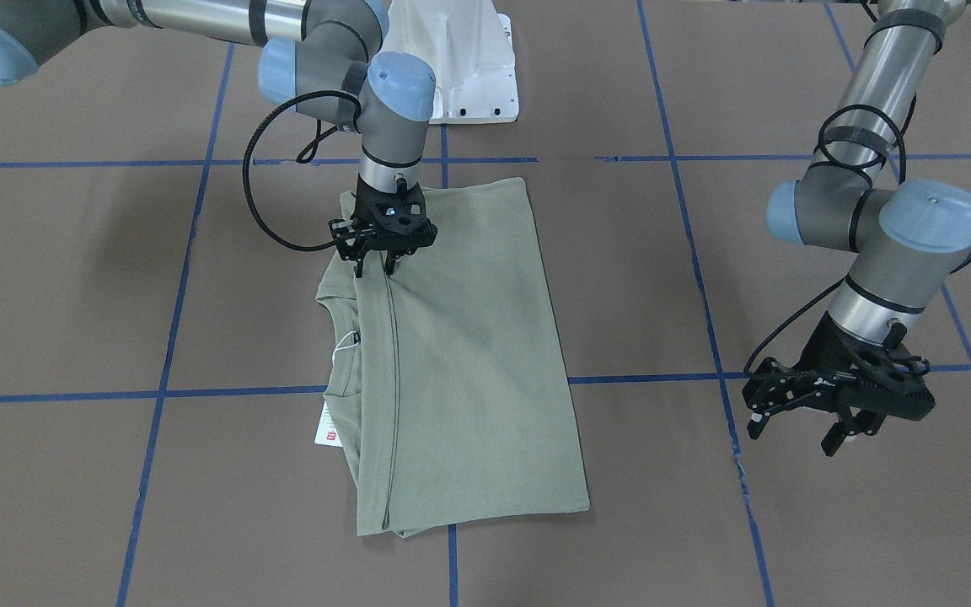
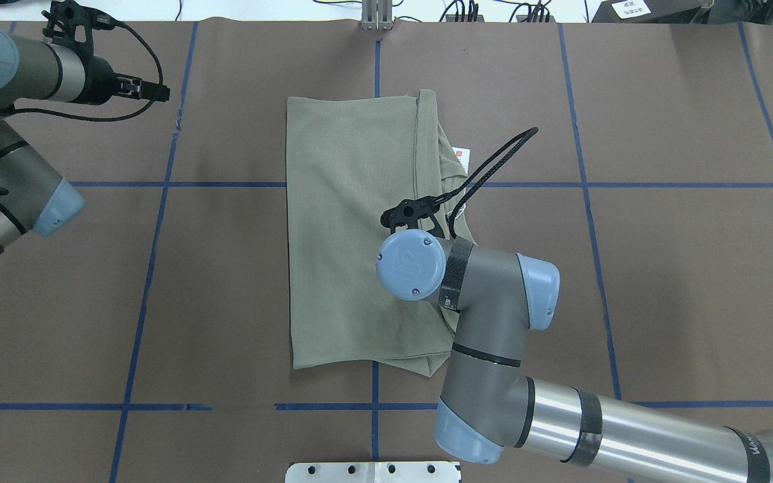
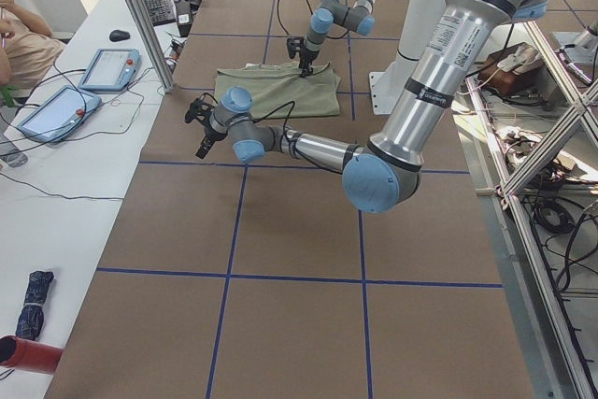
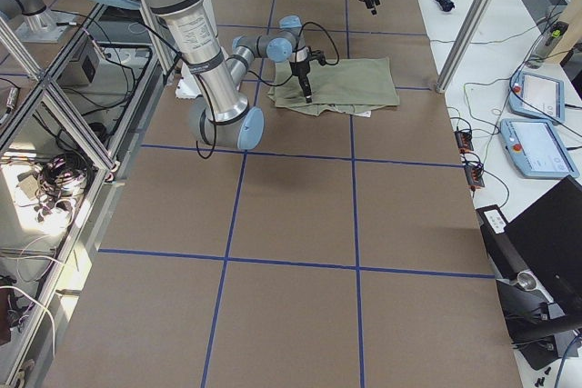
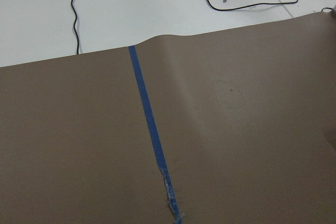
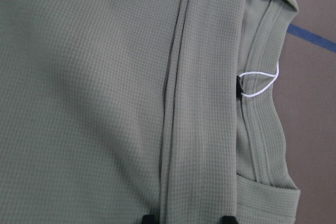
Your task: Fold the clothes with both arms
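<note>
Shirt (image 1: 469, 337), green knit, soft, light, limp: lies folded mid-counter (image 1: 72, 295), right hand (image 1: 373, 268) spread astride its folded edge, left hand (image 1: 793, 432) spread, well apart; probably best pinched at corners.

Table (image 1: 72, 278), brown covering, blue tape grid (image 1: 167, 337); one line runs near the left end effector (image 1: 797, 426). White pedestal base (image 1: 460, 67), behind the right end effector (image 1: 373, 268). Two tablets (image 3: 110, 69), beyond the left end effector.

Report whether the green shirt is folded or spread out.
Folded. The shirt lies as a narrow rectangle, its hemmed edge doubled over beside the collar.
</note>
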You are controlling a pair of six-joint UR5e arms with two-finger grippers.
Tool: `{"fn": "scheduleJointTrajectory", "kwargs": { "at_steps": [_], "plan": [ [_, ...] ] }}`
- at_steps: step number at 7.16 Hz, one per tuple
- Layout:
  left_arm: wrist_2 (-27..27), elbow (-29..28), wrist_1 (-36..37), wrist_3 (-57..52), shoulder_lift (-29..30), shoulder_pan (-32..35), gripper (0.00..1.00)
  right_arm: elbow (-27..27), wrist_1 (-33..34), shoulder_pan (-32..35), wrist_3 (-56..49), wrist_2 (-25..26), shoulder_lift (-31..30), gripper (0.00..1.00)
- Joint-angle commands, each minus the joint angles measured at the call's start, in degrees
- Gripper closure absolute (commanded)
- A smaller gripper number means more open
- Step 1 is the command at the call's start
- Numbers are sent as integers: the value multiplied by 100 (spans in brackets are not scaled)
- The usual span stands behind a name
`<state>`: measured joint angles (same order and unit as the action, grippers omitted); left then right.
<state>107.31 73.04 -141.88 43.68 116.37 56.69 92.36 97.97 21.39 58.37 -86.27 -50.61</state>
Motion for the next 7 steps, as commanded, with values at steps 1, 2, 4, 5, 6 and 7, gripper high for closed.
{"fn": "scheduleJointTrajectory", "kwargs": {
  "at_steps": [1,2,4,5,6,7],
  "plan": [
    [0,-9,3,0,0,0,0,2,3,-3,-2,57,-19,46],
    [0,-9,3,0,0,0,0,2,3,-29,-2,66,-11,51],
    [0,-18,3,0,0,0,0,2,3,-47,-2,84,-10,58],
    [0,-26,3,0,0,0,0,2,3,-65,-10,206,-19,64],
    [0,-26,-6,0,0,0,0,10,20,-74,-19,215,-11,67],
    [0,-26,3,0,0,0,0,28,29,-74,-19,224,-10,67]
  ]
}}
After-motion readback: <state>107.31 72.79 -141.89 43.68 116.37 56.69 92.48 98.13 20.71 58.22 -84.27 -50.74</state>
